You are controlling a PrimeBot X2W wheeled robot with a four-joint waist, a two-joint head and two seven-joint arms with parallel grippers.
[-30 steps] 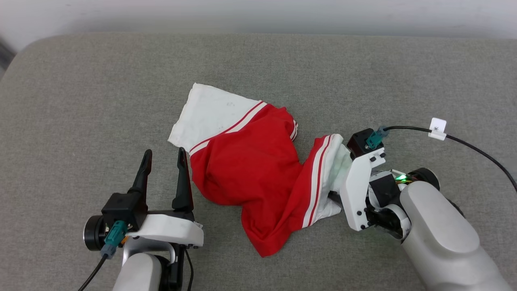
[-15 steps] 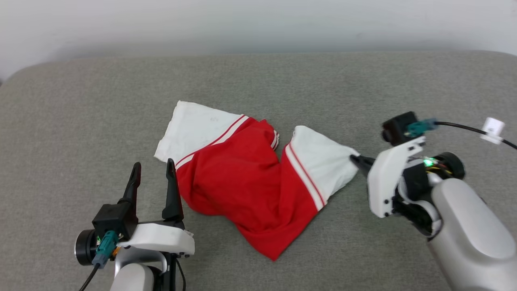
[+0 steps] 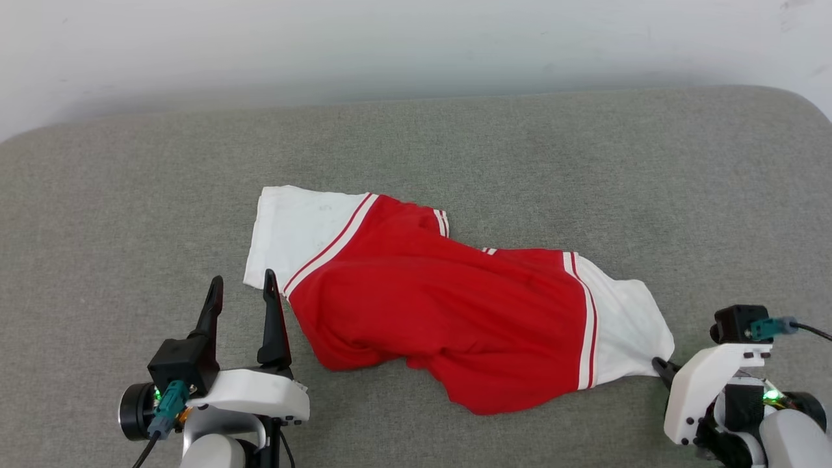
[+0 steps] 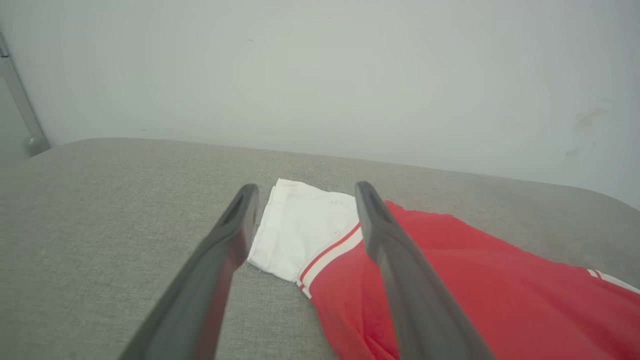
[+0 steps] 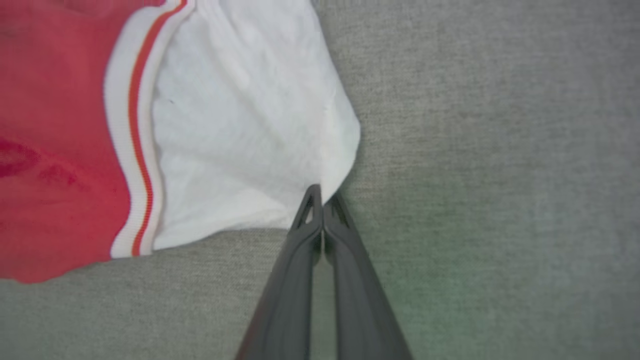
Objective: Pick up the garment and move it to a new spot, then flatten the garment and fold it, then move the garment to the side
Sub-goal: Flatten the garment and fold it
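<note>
garment (image 5: pixel 60 150) cut off by right wrist view's left edge, right claw (image 3: pixel 659 364) largely hidden behind white mount (image 3: pixel 699 387)

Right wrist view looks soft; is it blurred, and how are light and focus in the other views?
Right wrist view: slightly blurred throughout, with a green tint on the grey surface beside the right claw. Left wrist view: left claw soft, garment sharper. Head view: even light, sharp.

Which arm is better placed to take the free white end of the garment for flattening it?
Left, most likely. The left gripper stands open just beside that white panel of the garment, while the right gripper is shut on the opposite white corner.
</note>
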